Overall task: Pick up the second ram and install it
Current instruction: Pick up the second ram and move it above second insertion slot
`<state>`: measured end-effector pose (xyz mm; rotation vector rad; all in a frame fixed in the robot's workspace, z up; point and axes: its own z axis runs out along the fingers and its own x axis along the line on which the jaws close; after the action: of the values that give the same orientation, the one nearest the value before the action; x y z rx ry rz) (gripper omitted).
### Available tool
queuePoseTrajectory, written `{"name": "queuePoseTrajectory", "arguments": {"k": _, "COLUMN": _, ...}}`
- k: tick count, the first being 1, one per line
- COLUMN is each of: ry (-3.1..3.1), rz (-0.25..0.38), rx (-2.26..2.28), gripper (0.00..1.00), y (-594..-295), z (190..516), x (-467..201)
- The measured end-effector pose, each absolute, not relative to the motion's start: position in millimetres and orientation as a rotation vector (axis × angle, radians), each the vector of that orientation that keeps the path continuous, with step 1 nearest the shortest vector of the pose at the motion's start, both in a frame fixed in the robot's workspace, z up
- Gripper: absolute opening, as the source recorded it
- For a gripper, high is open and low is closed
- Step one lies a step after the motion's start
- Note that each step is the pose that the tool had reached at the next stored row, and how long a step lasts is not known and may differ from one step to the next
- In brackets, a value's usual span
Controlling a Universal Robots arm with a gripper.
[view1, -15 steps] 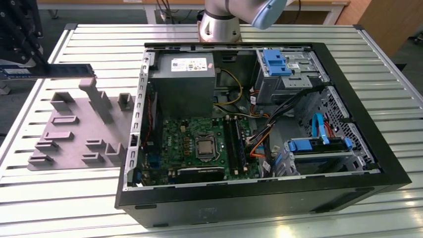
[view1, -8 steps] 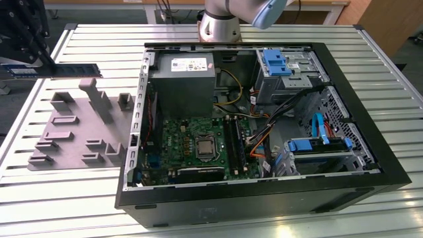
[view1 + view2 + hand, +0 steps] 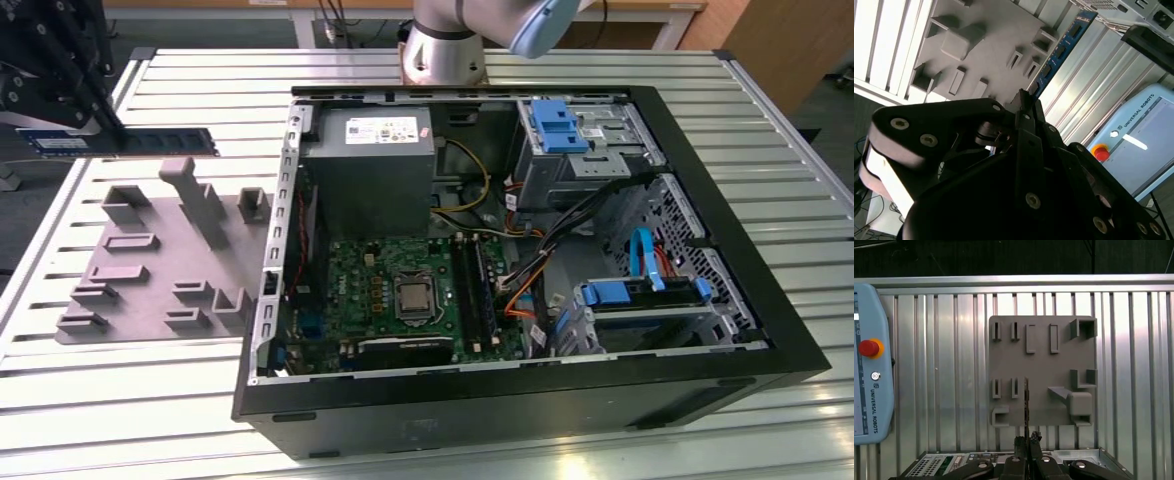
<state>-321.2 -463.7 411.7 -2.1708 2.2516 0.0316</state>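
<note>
Exterior view, upper left | your gripper point(image 3: 1027, 441) clamped the second ram point(image 3: 160, 142) edgewise above the grey holder plate point(image 3: 147, 270) | likely to clear its slots.

the tray point(image 3: 147, 260) lies on the table point(image 3: 134, 400), at the exterior view's left of the computer case point(image 3: 534, 410); the second ram point(image 3: 174, 142), clamped in the gripper point(image 3: 110, 140), hangs near the tray's far edge.

The black metal gripper point(image 3: 1026, 102) fills the foreground of the frame, its two fingers pinched onto the middle of the second ram point(image 3: 1060, 49), a long, narrow blue-green circuit-board stick with dark chips. The stick runs away from the fingertips into the background. Behind it lie a grey moulded plastic fixture plate point(image 3: 979, 25) with raised slots and the ribbed silvery metal table point(image 3: 1104, 75). Beside the gripper rests a pale blue teach pendant point(image 3: 1149, 135) with a red round button point(image 3: 1100, 151).
</note>
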Motion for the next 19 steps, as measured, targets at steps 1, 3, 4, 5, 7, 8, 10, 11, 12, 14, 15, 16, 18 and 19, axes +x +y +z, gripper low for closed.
{"name": "queuePoseTrajectory", "arguments": {"k": 1, "ry": 2.252, "rz": 0.032, "rx": -2.171, "gripper": 0.14, "y": -464, "z": 412, "x": -320}}
{"name": "queuePoseTrajectory", "arguments": {"k": 3, "ry": 2.252, "rz": 0.032, "rx": -2.171, "gripper": 0.14, "y": -464, "z": 412, "x": -318}}
{"name": "queuePoseTrajectory", "arguments": {"k": 4, "ry": 2.251, "rz": 0.032, "rx": -2.17, "gripper": 0.14, "y": -464, "z": 412, "x": -317}}
{"name": "queuePoseTrajectory", "arguments": {"k": 5, "ry": 2.25, "rz": 0.034, "rx": -2.17, "gripper": 0.14, "y": -464, "z": 412, "x": -316}}
{"name": "queuePoseTrajectory", "arguments": {"k": 7, "ry": 2.249, "rz": 0.037, "rx": -2.168, "gripper": 0.14, "y": -464, "z": 411, "x": -314}}
{"name": "queuePoseTrajectory", "arguments": {"k": 8, "ry": 2.249, "rz": 0.038, "rx": -2.168, "gripper": 0.14, "y": -464, "z": 411, "x": -313}}
{"name": "queuePoseTrajectory", "arguments": {"k": 10, "ry": 2.248, "rz": 0.039, "rx": -2.167, "gripper": 0.14, "y": -464, "z": 411, "x": -311}}
{"name": "queuePoseTrajectory", "arguments": {"k": 11, "ry": 2.248, "rz": 0.04, "rx": -2.167, "gripper": 0.14, "y": -464, "z": 411, "x": -310}}
{"name": "queuePoseTrajectory", "arguments": {"k": 12, "ry": 2.248, "rz": 0.04, "rx": -2.167, "gripper": 0.14, "y": -464, "z": 411, "x": -309}}
{"name": "queuePoseTrajectory", "arguments": {"k": 14, "ry": 2.248, "rz": 0.04, "rx": -2.167, "gripper": 0.14, "y": -464, "z": 411, "x": -306}}
{"name": "queuePoseTrajectory", "arguments": {"k": 15, "ry": 2.248, "rz": 0.04, "rx": -2.167, "gripper": 0.14, "y": -464, "z": 411, "x": -305}}
{"name": "queuePoseTrajectory", "arguments": {"k": 16, "ry": 2.248, "rz": 0.04, "rx": -2.167, "gripper": 0.14, "y": -464, "z": 411, "x": -304}}
{"name": "queuePoseTrajectory", "arguments": {"k": 18, "ry": 2.248, "rz": 0.04, "rx": -2.167, "gripper": 0.14, "y": -464, "z": 411, "x": -303}}
{"name": "queuePoseTrajectory", "arguments": {"k": 19, "ry": 2.248, "rz": 0.04, "rx": -2.167, "gripper": 0.14, "y": -464, "z": 411, "x": -302}}
